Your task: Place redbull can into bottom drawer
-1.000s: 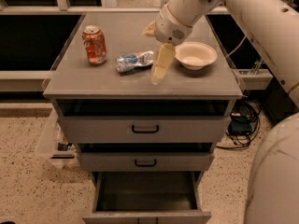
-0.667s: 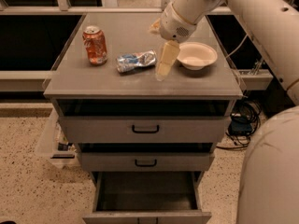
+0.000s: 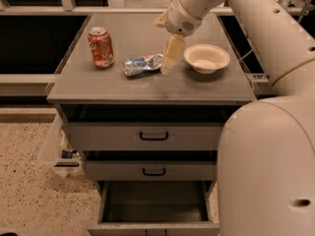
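Observation:
The redbull can (image 3: pixel 142 64), small, silver and blue and crushed, lies on its side in the middle of the grey cabinet top (image 3: pixel 147 90). My gripper (image 3: pixel 166 53) hangs from the cream arm just right of the can, open, one finger (image 3: pixel 170 54) pointing down with its tip beside the can's right end. It holds nothing. The bottom drawer (image 3: pixel 153 204) is pulled out at the foot of the cabinet, and its dark inside shows nothing in it.
An orange-red soda can (image 3: pixel 100 47) stands upright at the left of the top. A white bowl (image 3: pixel 206 58) sits to the right of the gripper. The top drawer (image 3: pixel 153 135) and middle drawer (image 3: pixel 153 171), with black handles, are shut. My large arm body (image 3: pixel 268 166) fills the right foreground.
The gripper has shifted slightly back, its lower finger tip staying by the can's right end. The can, the bowl and the drawers have not moved.

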Robot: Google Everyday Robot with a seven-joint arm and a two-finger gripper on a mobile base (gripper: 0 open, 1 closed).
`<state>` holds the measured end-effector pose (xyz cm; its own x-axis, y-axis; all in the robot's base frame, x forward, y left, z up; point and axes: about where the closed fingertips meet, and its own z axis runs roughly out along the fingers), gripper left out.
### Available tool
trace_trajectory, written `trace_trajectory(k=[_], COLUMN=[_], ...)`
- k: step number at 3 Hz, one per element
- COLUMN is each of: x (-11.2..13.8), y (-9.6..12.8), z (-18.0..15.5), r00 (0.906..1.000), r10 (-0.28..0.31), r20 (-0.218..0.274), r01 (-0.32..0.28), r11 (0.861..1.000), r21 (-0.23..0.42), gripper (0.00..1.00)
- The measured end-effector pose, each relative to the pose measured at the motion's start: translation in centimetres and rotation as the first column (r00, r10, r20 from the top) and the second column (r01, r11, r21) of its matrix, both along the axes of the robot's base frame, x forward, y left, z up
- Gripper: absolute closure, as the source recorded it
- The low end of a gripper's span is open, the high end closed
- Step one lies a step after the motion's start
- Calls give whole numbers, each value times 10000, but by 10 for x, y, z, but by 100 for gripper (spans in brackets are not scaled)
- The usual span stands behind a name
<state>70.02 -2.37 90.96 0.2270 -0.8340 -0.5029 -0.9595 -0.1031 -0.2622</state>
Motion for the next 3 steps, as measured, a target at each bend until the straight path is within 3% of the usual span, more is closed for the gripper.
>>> trace_trajectory(k=[1,2,3], x=[15,21,18], y=[6,20,37], z=[-11,-44,-78], r00=[9999,9973,9881], r10=[67,155,382], r20=[-91,-721,-1490], r01=[-63,-71,-91], r11=[9992,9933,9815], r21=[400,1150,1910], gripper=[0,0,0])
